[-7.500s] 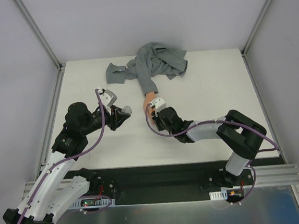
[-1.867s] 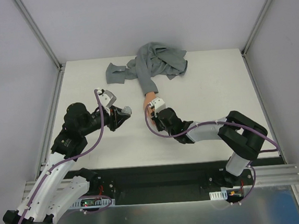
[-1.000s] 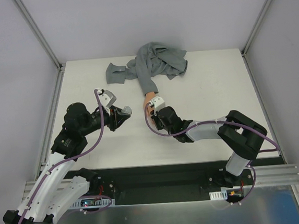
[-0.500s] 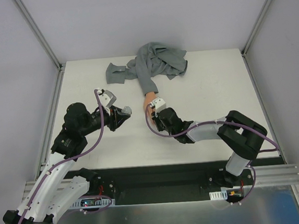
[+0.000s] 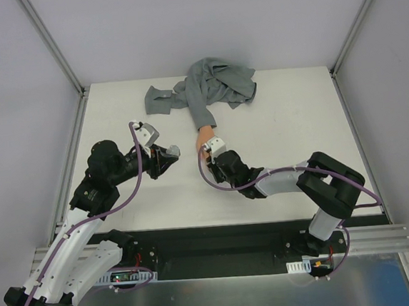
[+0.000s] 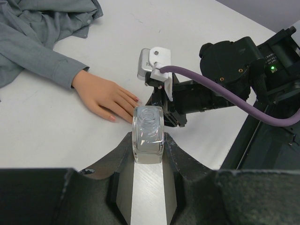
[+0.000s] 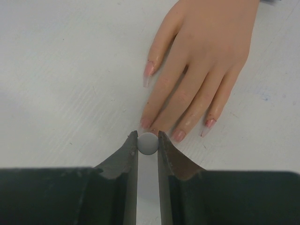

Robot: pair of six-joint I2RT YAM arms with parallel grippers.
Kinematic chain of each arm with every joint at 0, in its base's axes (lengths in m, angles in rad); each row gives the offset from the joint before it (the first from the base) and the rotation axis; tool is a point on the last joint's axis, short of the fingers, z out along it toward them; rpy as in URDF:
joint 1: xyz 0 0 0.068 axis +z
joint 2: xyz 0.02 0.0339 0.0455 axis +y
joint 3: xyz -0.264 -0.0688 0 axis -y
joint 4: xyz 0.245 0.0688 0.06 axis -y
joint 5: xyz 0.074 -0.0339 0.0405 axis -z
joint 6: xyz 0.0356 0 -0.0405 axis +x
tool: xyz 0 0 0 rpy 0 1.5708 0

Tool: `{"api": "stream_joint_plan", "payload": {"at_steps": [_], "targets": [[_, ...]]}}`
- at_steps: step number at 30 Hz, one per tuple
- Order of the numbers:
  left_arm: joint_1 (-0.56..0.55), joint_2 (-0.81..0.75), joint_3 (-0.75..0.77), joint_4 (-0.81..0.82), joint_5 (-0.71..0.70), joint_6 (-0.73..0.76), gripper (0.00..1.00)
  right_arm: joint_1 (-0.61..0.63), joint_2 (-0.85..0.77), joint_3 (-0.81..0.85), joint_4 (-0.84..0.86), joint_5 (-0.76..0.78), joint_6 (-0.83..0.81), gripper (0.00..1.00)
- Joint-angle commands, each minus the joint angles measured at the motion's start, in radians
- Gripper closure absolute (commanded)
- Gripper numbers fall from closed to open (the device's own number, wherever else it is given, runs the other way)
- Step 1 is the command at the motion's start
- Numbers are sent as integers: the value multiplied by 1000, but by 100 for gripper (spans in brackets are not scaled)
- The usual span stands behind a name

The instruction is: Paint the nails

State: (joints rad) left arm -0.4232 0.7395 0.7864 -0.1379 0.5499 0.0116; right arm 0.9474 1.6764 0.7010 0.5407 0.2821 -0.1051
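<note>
Left hand (image 6: 148, 146) first: its two fingers are clamped on a small clear glass bottle (image 6: 148, 124), held upright with its open mouth facing up. From above, that bottle hangs to the left of the mannequin hand (image 5: 203, 136), apart from it and not touching.

Over to the right hand (image 7: 148, 139). Its jaws are nearly together, pinching a small grey round knob (image 7: 148, 144). That looks like the butt end of a thin tool seen end-on, and whatever is below it is hidden. The knob sits right at the near tips of the mannequin's fingers, just beside the two middle ones. Whether anything touches a nail there I cannot tell.

The nails (image 7: 178, 136) are long and pointed, with a pinkish, glossy tint at the tips. One on the far-left finger is splayed away from the rest, while the other four fan out toward the robot.

The mannequin hand lies palm down and flat on the white worktop (image 5: 295, 123), about midway across it, with its fingers pointing near. Its wrist runs into a grey sleeve (image 5: 201, 112) that stretches back to a crumpled grey shirt (image 5: 220, 81) at the far edge. The right arm reaches in from the right side, its hand low over the fingertips.
</note>
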Motion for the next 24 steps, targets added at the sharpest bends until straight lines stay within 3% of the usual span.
{"api": "stream_joint_plan", "payload": {"at_steps": [1,24], "targets": [[14,-12,-3,54,33,-9,100,13,-35,-3,25,-15,16,100],[14,-8,-3,54,35,-9,100,-13,-20,45,21,42,-2,100]]}}
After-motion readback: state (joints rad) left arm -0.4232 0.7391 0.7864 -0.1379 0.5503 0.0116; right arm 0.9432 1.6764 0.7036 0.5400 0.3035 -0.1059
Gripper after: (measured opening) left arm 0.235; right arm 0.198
